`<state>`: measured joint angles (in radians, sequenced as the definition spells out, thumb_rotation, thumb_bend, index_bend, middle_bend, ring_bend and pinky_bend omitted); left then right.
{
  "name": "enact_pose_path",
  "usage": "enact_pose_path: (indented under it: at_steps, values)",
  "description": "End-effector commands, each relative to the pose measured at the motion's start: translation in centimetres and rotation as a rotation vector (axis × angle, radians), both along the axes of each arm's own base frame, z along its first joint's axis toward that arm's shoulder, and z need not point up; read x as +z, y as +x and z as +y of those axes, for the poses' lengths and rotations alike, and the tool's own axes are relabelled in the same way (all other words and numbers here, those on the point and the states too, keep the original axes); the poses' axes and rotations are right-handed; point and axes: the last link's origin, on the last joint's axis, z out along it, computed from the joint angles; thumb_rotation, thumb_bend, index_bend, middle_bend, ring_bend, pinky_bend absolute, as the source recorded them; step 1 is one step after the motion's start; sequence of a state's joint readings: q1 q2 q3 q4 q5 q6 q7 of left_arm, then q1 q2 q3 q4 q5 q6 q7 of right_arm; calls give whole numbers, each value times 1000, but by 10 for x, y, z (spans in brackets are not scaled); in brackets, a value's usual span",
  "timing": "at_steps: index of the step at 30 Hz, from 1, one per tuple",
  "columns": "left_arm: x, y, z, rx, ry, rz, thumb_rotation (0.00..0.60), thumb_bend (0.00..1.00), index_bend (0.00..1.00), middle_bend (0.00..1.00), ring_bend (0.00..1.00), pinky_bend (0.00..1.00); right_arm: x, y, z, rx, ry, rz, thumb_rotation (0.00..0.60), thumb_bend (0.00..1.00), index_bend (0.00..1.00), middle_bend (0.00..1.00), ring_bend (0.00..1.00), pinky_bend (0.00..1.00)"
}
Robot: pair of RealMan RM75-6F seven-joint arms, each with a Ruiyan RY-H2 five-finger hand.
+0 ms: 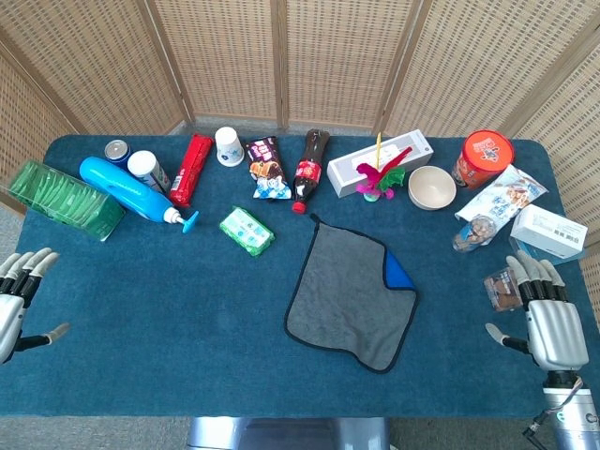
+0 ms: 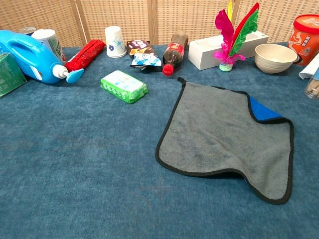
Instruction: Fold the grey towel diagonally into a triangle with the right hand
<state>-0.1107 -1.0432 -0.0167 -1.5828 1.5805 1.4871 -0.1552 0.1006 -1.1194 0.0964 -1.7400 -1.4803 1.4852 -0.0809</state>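
Grey towel [image 1: 349, 296]: flat on blue table [image 1: 169, 319] — one right corner turned back, blue.
Right hand [image 1: 548, 319]: released, far right edge.
Left hand [image 1: 13, 298]: released, left edge.

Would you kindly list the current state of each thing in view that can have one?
grey towel: spread flat, not folded into a triangle, one corner turned over showing blue
right hand: open, holding nothing, apart from the towel
left hand: open, holding nothing
cola bottle: lying on its side, cap on
blue detergent bottle: lying on its side
paper cup: upside down
bowl: upright
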Motion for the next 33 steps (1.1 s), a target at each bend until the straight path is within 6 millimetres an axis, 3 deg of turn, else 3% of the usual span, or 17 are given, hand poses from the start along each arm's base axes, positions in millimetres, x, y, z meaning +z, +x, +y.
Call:
enact_pose_path:
  at_steps: [1,11,33]
  values:
    - [2,0,-2,8,2,-1,600,115,0,0,0,0,-4,1,0,5,15,3,600,0,65,0,0,0]
    - [15,3,-10,45,0,-1,600,116,0,0,0,0,-30,8,-7,20,92,21,600,0,86,0,0,0]
    - [22,4,-14,54,19,-13,600,115,0,0,0,0,-100,36,-62,113,195,69,600,1,148,0,0,0]
